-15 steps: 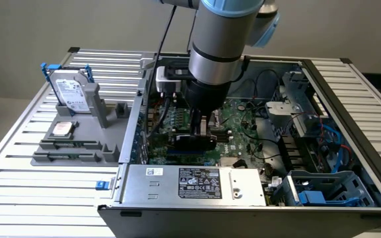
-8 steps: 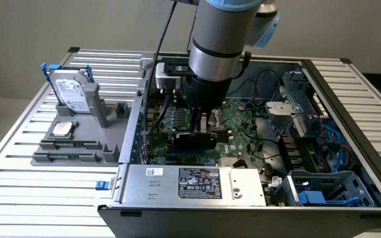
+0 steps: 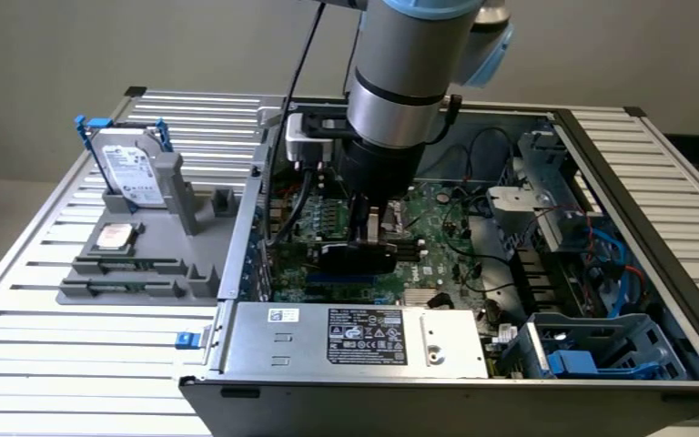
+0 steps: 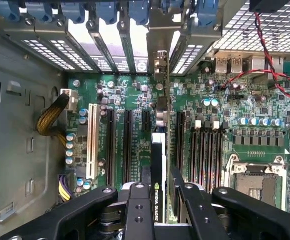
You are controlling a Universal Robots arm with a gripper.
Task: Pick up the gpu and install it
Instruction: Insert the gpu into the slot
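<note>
Wrist view puts my claw (image 4: pixel 157 200) right over the motherboard (image 4: pixel 244 107), its black fingers (image 4: pixel 140 210) drawn narrow and clamped on the gpu (image 4: pixel 157 165). I see the card edge-on, standing upright between the fingers, with a green NVIDIA mark on its dark top edge. Its silvery end bracket (image 4: pixel 160 65) reaches toward the rear slot openings of the computer case (image 4: pixel 20 150). The card runs lengthwise along the dark expansion slots (image 4: pixel 127 145), in line with one of them; I cannot tell whether it is seated. In the exterior view the claw (image 3: pixel 371 238) sits deep inside the open case (image 3: pixel 690 273), held low over the board. Off to the exterior view's left, a hard drive (image 3: pixel 128 168) stands in a grey holder (image 3: pixel 143 264) on the slatted metal surface (image 3: pixel 34 346).
</note>
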